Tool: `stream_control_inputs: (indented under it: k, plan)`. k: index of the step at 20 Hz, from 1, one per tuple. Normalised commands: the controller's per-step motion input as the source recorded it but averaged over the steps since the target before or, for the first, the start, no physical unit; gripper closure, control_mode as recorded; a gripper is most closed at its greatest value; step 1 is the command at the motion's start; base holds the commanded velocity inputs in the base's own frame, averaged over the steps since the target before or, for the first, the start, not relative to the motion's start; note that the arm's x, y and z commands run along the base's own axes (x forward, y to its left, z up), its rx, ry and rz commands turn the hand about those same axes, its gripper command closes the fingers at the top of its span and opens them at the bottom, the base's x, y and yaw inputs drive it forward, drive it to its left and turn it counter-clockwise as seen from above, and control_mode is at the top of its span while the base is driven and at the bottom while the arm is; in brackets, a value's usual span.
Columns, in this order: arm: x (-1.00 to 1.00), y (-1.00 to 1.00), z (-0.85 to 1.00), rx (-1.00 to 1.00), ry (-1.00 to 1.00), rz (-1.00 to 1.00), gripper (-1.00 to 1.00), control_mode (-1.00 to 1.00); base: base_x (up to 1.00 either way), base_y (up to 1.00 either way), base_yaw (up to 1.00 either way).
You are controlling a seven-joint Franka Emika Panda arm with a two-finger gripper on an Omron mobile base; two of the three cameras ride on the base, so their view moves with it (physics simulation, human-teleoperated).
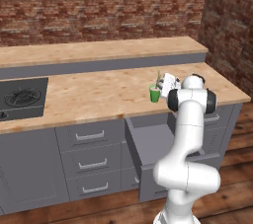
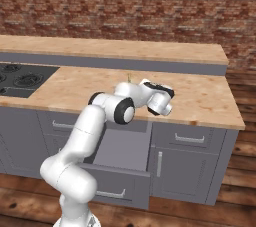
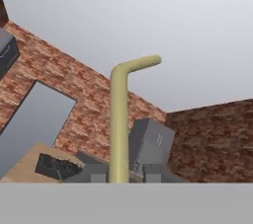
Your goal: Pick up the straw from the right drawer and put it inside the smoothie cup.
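Now the gripper (image 3: 126, 171) sits beside the smoothie cup (image 1: 154, 93) on the counter (image 1: 99, 94), the straw (image 3: 118, 124) rising between its fingertips; whether they pinch it I cannot tell, perhaps barely. Release only once the straw rests inside the cup, then withdraw straight.

I see the smoothie cup (image 1: 154, 93), small and bright green, standing upright on the wooden counter near its front edge, above the open drawer. The straw (image 3: 118, 119), pale yellowish-green with a bent top, rises upright in the hand view; in the left base view its thin tip (image 1: 159, 76) shows above the cup. The right drawer (image 2: 122, 151), grey and deep, stands pulled out below the counter.
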Motion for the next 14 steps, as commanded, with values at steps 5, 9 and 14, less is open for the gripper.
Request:
stream_control_inputs:
  k: [5, 9, 14]
  plan:
    - [0.0, 0.0, 0.0, 0.0, -0.07, 0.0, -1.0, -1.0, 0.0, 0.0, 0.0]
    - [0.0, 0.0, 0.0, 0.0, -0.03, 0.0, -1.0, -1.0, 0.0, 0.0, 0.0]
    - [-0.04, 0.0, 0.04, 0.0, 0.0, -0.01, -1.0, -1.0, 0.0, 0.0, 0.0]
